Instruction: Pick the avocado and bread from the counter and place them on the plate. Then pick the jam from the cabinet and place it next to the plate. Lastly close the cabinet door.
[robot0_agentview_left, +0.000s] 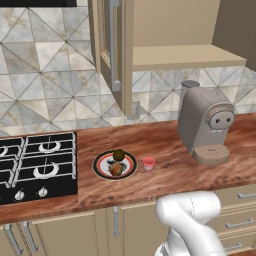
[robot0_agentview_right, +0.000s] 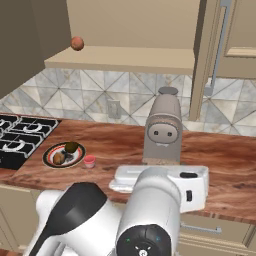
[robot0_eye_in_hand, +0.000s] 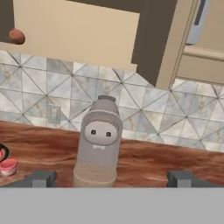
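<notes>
The plate (robot0_agentview_left: 101, 166) lies on the counter (robot0_agentview_left: 165, 180) and carries the dark avocado (robot0_agentview_left: 118, 155) and the golden-brown bread (robot0_agentview_left: 116, 170). Just right of the plate, the small red jam (robot0_agentview_left: 148, 163) stands on the counter, a little apart from the rim. From the other side I see the same plate (robot0_agentview_right: 50, 153), avocado (robot0_agentview_right: 71, 147), bread (robot0_agentview_right: 59, 158) and jam (robot0_agentview_right: 89, 161). The cabinet (robot0_agentview_left: 185, 57) is open, and its cabinet door (robot0_agentview_right: 207, 65) is swung out. My gripper (robot0_eye_in_hand: 112, 178) is open and holds nothing. It hangs over the counter's front and faces the coffee machine, with the jam (robot0_eye_in_hand: 8, 167) far to its left.
A grey coffee machine (robot0_agentview_left: 205, 125) stands on the counter right of the jam, under the open cabinet. A black gas stove (robot0_agentview_left: 37, 165) fills the counter's left end. A small reddish ball (robot0_agentview_right: 76, 43) sits on the cabinet shelf. Drawer units run below the counter.
</notes>
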